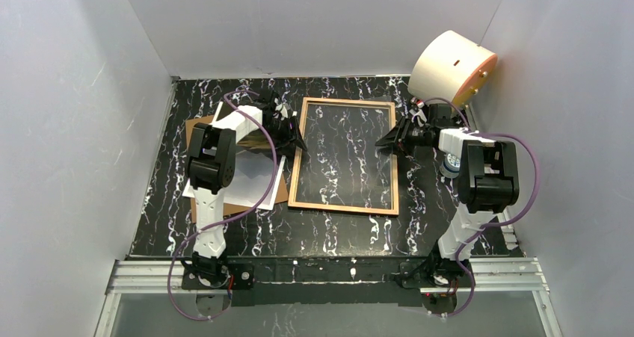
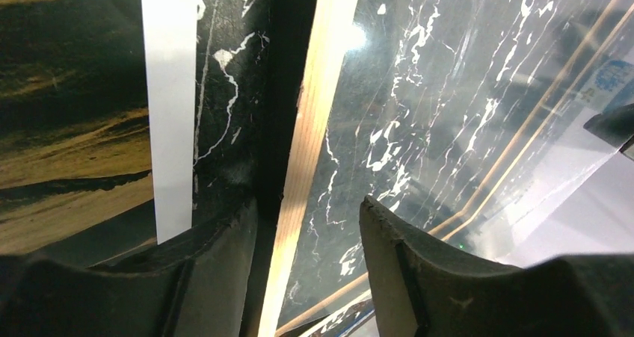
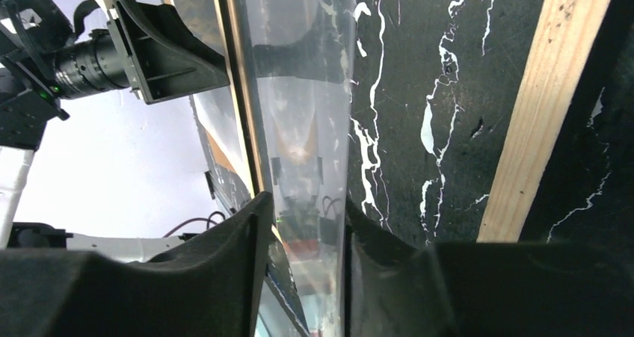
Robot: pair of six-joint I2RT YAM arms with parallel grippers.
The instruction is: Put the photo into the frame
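The frame (image 1: 342, 206) lies in the middle of the black marble table, light wood face up, and the marble shows through its clear pane. My left gripper (image 1: 293, 137) is open and straddles the frame's left rail (image 2: 321, 90) without closing on it; in the left wrist view my left gripper (image 2: 306, 225) has one finger on either side of the rail. The photo (image 1: 258, 178) lies face up under the left arm, and its golden hills and white margin show in the left wrist view (image 2: 75, 128). My right gripper (image 1: 386, 139) is open above the frame's right edge.
A brown backing board (image 1: 198, 125) lies under the photo at the left. A cream cylinder with an orange face (image 1: 452, 68) hangs at the back right. White walls close in on three sides. The left arm's camera (image 3: 90, 60) shows in the right wrist view.
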